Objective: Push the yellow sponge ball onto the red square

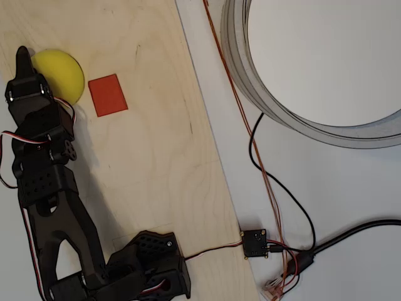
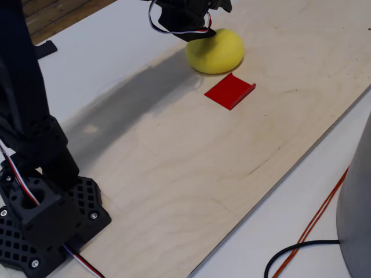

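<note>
The yellow sponge ball (image 1: pixel 61 74) sits on the wooden board (image 1: pixel 156 157) that lies on the tabletop (image 1: pixel 207 94). The ball is just beside the red square (image 1: pixel 108 95), on the square's left side in the overhead view. It looks like there is a thin gap between them there, so the ball is not on the square yet. In the fixed view the ball (image 2: pixel 217 52) sits just behind the red square (image 2: pixel 229 91).

The black end effector (image 1: pixel 25 69) is at the far side of the ball from the square, pressed close against it. It looks like it touches the ball. I cannot tell if its fingers are apart or together, because the arm hides them from above and the fixed view cuts them off at the top.

I think the push is the step going on now. The ball is close but has a little way to go. The next move should be a slow, soft push toward the square. The ball is round and light, so a hard push could roll it right past the square. It is also wider than the square, so it should end up in the middle.

Away from the square, past the board's edge, part of a big round grey tub (image 1: pixel 301 119) shows. I can see nothing in it.
</note>
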`<state>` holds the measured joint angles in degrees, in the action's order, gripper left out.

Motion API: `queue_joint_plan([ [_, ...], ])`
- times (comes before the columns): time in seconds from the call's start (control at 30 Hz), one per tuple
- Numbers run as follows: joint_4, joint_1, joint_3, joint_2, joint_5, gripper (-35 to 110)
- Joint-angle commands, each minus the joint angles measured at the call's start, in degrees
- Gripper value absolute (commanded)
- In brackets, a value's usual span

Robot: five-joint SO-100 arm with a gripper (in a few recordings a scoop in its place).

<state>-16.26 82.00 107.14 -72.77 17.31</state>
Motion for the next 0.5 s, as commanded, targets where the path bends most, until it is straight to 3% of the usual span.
queue_joint_plan([
  [0.0,-0.2,1.2,2.7,-3.4,1.3,19],
  [0.47,3.7,0.0,13.2,-9.8,4.7,18],
])
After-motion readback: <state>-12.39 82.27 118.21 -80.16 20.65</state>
